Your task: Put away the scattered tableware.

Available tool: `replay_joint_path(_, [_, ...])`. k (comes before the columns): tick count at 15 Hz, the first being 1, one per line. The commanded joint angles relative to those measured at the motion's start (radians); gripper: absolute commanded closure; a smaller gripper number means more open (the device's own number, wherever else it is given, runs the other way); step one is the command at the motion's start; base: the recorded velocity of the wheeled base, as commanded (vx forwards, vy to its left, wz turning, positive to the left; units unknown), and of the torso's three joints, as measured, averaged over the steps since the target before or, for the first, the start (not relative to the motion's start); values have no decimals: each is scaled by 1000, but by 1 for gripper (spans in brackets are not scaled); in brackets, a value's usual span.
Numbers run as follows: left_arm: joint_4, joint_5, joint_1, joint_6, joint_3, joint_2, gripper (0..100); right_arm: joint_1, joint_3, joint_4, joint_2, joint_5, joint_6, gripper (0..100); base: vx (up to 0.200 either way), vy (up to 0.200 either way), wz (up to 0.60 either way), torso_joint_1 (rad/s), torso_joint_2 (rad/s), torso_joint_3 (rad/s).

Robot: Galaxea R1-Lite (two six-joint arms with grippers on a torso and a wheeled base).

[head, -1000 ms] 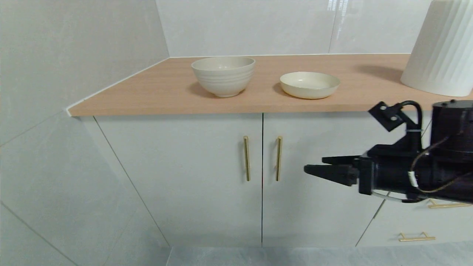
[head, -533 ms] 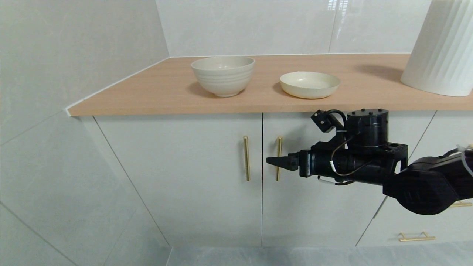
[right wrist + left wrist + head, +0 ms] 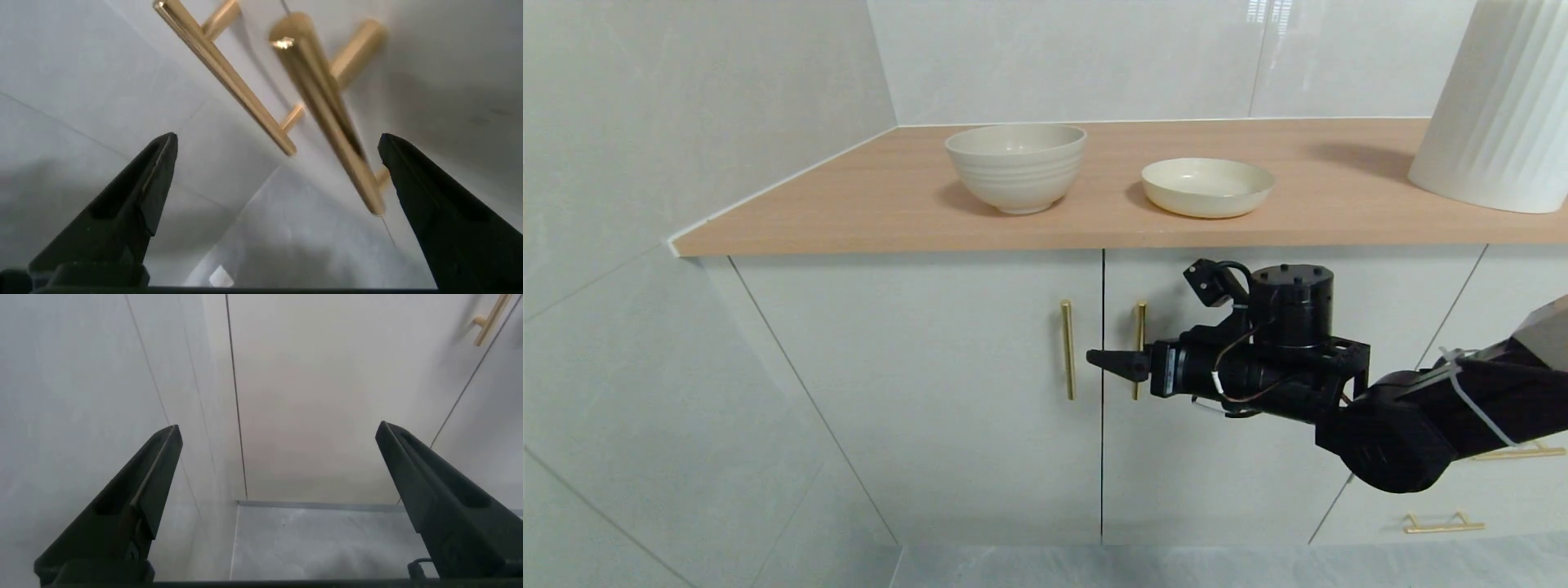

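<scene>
A deep beige bowl (image 3: 1015, 167) and a shallow cream dish (image 3: 1207, 186) stand on the wooden countertop (image 3: 866, 208). Below the counter, my right gripper (image 3: 1105, 362) hovers in front of the two closed cabinet doors. Its tips are level with the two upright gold handles, the left one (image 3: 1067, 349) and the right one (image 3: 1140, 327). In the right wrist view the gripper (image 3: 278, 237) is open, with the nearer handle (image 3: 327, 106) and the farther handle (image 3: 229, 77) just ahead of its fingers. My left gripper (image 3: 278, 514) is open and empty, facing a lower cabinet front and the floor.
A tall white ribbed vessel (image 3: 1494, 106) stands at the counter's right end. A tiled wall (image 3: 645, 163) closes off the left side. Drawers with gold pulls (image 3: 1445, 523) sit at lower right. Grey floor runs along the cabinet base.
My right arm has moved left and away from the camera, from the picture's right edge to the handles at the seam between the two doors. The bowl and the dish have stayed put.
</scene>
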Motion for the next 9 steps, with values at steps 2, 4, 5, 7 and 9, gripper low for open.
replay_joint_path(2, [0, 1, 0, 0, 0, 2, 0, 25, 3, -56, 49, -41, 4, 0, 0, 0, 0, 0, 0, 0])
replay_joint_path(4, [0, 1, 0, 0, 0, 2, 0, 43, 20, -59, 37, -41, 19, 0, 0, 0, 0, 0, 0, 0])
replay_joint_path(5, [0, 1, 0, 0, 0, 2, 0, 48, 37, -59, 11, -36, 36, 0, 0, 0, 0, 0, 0, 0])
replay_joint_path(7, [0, 1, 0, 0, 0, 2, 0, 63, 77, -61, -29, -5, 42, 0, 0, 0, 0, 0, 0, 0])
replay_joint_path(9, [0, 1, 0, 0, 0, 2, 0, 63, 140, -61, -89, 78, 42, 0, 0, 0, 0, 0, 0, 0])
